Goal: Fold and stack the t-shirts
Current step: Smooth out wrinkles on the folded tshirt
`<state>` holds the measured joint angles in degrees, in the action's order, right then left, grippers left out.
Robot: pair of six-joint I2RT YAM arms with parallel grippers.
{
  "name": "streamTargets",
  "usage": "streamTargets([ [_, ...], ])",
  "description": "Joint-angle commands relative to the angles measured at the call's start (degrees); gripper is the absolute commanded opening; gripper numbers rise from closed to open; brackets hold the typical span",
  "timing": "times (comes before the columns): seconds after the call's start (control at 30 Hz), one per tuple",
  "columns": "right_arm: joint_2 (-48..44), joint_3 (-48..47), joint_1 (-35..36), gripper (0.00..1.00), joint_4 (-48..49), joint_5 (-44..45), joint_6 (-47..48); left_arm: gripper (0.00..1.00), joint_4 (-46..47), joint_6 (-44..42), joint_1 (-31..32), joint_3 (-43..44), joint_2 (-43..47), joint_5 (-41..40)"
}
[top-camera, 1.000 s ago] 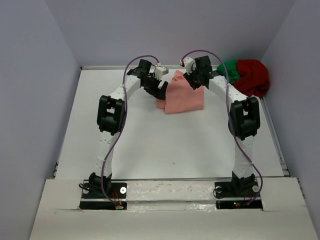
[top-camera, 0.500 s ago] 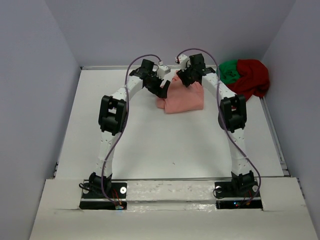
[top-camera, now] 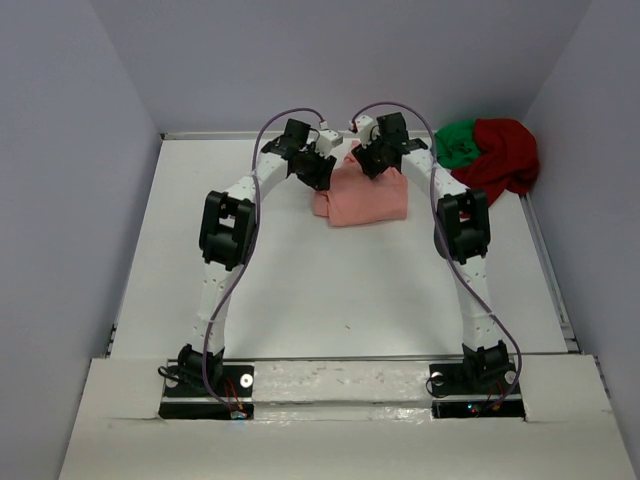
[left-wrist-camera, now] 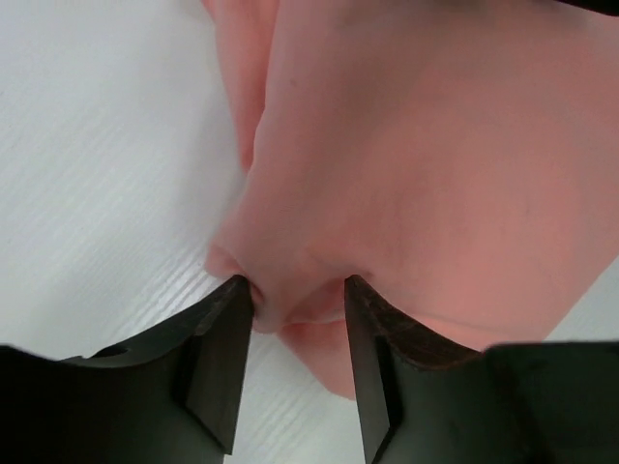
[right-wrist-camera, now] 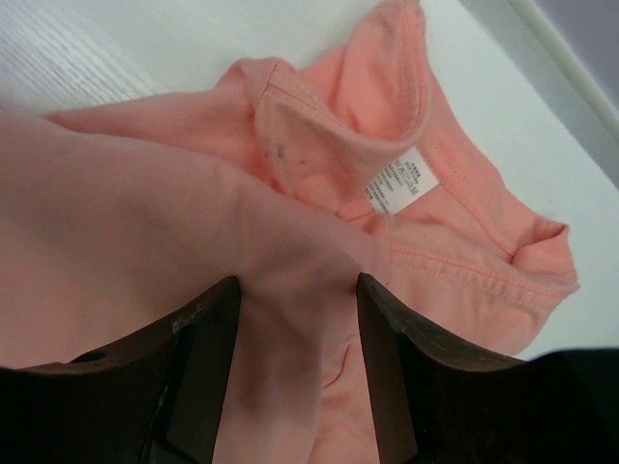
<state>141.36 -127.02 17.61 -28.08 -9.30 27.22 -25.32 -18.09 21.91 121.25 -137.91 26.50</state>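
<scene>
Both L fingers [left-wrist-camera: 218,358] & R fingers [right-wrist-camera: 198,372] close on pink shirt [top-camera: 370,200]; red shirt [top-camera: 505,155], green shirt [top-camera: 460,142] heaped right.

A white worktop [top-camera: 300,290] filled the floor of the enclosure, matte and marked with a small dark speck [top-camera: 346,325] toward its near half. Close up, its surface showed fine parallel grain lines [left-wrist-camera: 87,145]. A thin raised rim [top-camera: 220,134] ran along the far edge and a pale rail [top-camera: 552,290] along the right side. Plain lavender-grey walls stood behind [top-camera: 340,60], to the left [top-camera: 60,200] and to the right [top-camera: 600,230]. Across the near edge lay a pale ledge [top-camera: 340,445], with a glossy strip of tape [top-camera: 340,378] where it met the worktop.
</scene>
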Motion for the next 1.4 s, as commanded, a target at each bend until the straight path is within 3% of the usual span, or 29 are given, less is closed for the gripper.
streamTargets([
  [0.0, -2.14, 2.91, -0.29, 0.57, 0.39, -1.25, 0.38, 0.49, -0.07, 0.16, 0.24, 3.64, -2.53, 0.48],
  [0.07, -2.4, 3.62, -0.82, 0.57, 0.39, -1.42, 0.2, 0.47, -0.52, 0.16, 0.24, 4.87, -3.42, 0.48],
  [0.17, -2.67, 4.41, -0.82, 0.53, 0.48, -1.51, 0.11, 0.31, -0.08, 0.33, 0.24, 5.22, -3.51, 0.57],
  [0.37, -2.49, 4.42, -0.82, 0.0, 0.39, -1.6, 0.11, 0.09, -0.17, 0.51, 0.32, 5.66, -3.34, 1.01],
  [0.47, -3.1, 4.41, -0.82, 0.0, 0.39, -1.77, -0.06, 0.0, -0.6, 0.42, 0.32, 5.75, -2.55, 0.66],
  [0.97, -14.79, 8.98, -0.82, 0.0, 0.65, 3.84, -0.42, 0.0, -1.57, -1.6, 2.78, 6.28, 6.15, 0.84],
  [1.37, -22.35, 17.41, -0.82, 0.0, -0.23, 5.26, -1.02, 0.0, -3.59, -4.41, 5.6, 11.9, 5.1, -1.54],
])
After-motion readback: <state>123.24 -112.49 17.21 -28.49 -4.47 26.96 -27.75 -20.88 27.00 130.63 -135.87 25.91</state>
